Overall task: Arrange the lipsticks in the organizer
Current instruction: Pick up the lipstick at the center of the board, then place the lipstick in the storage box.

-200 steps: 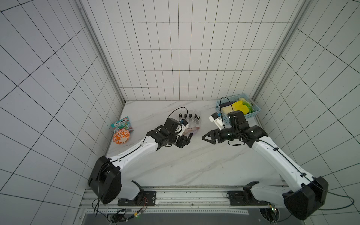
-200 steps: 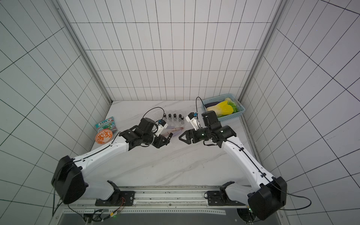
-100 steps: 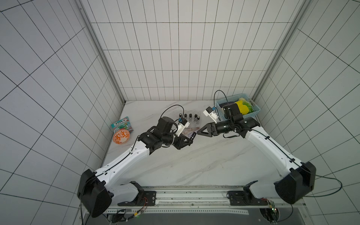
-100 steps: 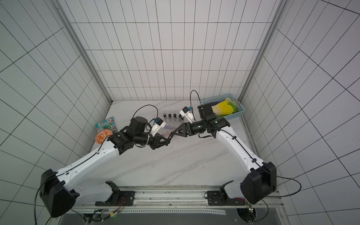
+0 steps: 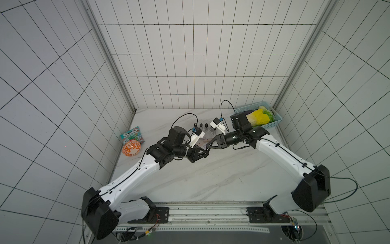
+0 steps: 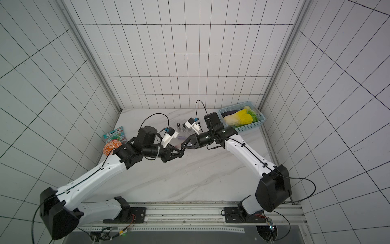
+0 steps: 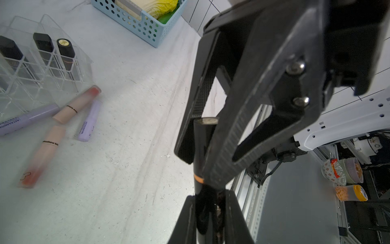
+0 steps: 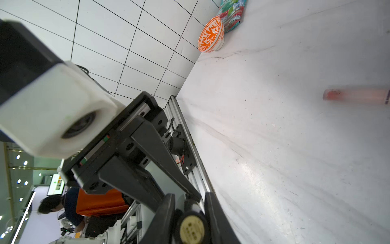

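Both grippers meet tip to tip above the middle of the table in both top views. My left gripper (image 5: pixel 205 151) (image 7: pixel 210 196) is shut on the lower end of a black lipstick (image 7: pixel 200 152) with an orange band. My right gripper (image 5: pixel 209 147) (image 8: pixel 190 196) is shut on that tube's other end, whose gold-labelled cap (image 8: pixel 192 229) faces its camera. The clear organizer (image 5: pixel 207 132) (image 7: pixel 84 61) stands behind them with five black lipsticks upright in it. Several loose lipsticks lie before it: a long lilac one (image 7: pixel 28 117), a short lilac one (image 7: pixel 89 120), and two pink ones (image 7: pixel 77 104) (image 7: pixel 45 154).
A light blue basket (image 5: pixel 272 124) (image 7: pixel 137 23) holding a yellow-green cabbage stands at the back right corner. An orange patterned bowl (image 5: pixel 131 148) (image 8: pixel 211 34) and a snack packet (image 5: pixel 132 135) lie by the left wall. The aluminium rail runs along the front edge.
My right arm swung in from the right to meet the left gripper, and its jaws went from open to shut on the black lipstick. The left arm mostly rose.
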Controlling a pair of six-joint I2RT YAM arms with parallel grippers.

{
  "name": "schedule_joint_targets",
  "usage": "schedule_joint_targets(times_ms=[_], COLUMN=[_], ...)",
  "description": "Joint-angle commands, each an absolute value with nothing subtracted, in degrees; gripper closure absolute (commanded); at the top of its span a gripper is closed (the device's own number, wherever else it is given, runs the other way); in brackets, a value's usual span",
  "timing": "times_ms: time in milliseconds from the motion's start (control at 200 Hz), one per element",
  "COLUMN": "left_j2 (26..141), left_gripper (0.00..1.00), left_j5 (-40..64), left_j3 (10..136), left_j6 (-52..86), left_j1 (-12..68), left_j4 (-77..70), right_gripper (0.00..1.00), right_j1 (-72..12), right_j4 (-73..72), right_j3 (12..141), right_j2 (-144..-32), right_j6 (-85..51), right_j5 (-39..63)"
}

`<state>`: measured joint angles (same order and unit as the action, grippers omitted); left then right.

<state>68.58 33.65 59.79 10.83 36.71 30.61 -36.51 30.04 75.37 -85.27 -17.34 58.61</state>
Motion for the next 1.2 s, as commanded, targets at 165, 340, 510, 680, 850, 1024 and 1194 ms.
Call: schedule_joint_targets(times_ms=[165,340,510,680,850,1024,1194], left_j2=[64.68,60.99,59.37,59.15,59.15,59.06,59.17], left_gripper=[0.09,0.05,0.05,0.05,0.05,0.06,0.06], left_j5=[21.06,9.06,5.92,4.58,3.73,3.43,3.74], left_j3=[59.66,55.49,52.76,50.61,49.68,48.79,48.43], left_j6=[11.69,15.53,16.65,16.92,17.01,16.65,16.48], left_j1=[36.8,36.46,36.22,36.04,35.95,35.84,35.68], left_j4=[30.98,25.87,22.85,20.21,19.0,18.11,17.58], right_gripper=[0.88,0.88,0.87,0.87,0.87,0.87,0.87], right_j1=[-35.22,-34.19,-34.02,-33.16,-32.49,-32.28,-32.27], right_j4=[30.02,31.12,24.88,19.04,17.11,16.57,16.66], right_j3=[79.5,85.31,88.68,92.05,96.14,99.71,101.97], right_j2=[-85.44,-91.5,-98.42,-105.1,-110.77,-115.09,-118.22], right_j6=[-14.68,-8.96,-5.02,-3.17,-2.4,-2.5,-3.58], right_j5=[47.9,23.81,6.84,0.26,-0.69,0.71,3.57])
